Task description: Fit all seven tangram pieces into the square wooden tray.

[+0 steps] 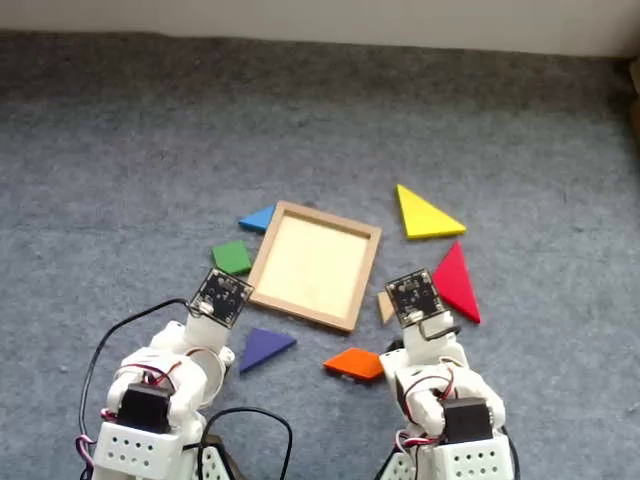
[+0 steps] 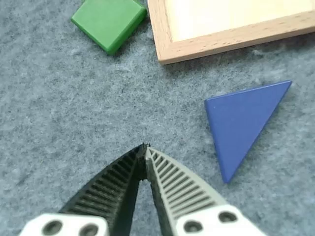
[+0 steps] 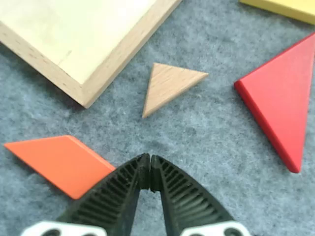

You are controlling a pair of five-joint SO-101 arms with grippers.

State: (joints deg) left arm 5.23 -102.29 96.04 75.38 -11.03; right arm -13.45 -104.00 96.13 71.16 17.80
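The square wooden tray (image 1: 315,263) lies empty mid-table. Around it lie a light blue triangle (image 1: 258,217), a green square (image 1: 232,257), a dark blue triangle (image 1: 265,347), an orange parallelogram (image 1: 355,363), a small wooden triangle (image 1: 384,306), a red triangle (image 1: 457,282) and a yellow triangle (image 1: 425,214). My left gripper (image 2: 144,150) is shut and empty over bare carpet, between the green square (image 2: 109,19) and the dark blue triangle (image 2: 241,120). My right gripper (image 3: 149,161) is shut and empty, just past the orange parallelogram (image 3: 56,160), short of the wooden triangle (image 3: 167,83).
Everything rests on grey carpet. A tray corner (image 2: 165,51) lies ahead of the left gripper, another tray corner (image 3: 86,93) ahead of the right. The red triangle (image 3: 283,98) and a yellow triangle edge (image 3: 283,7) lie beyond. A pale wall edge runs along the back.
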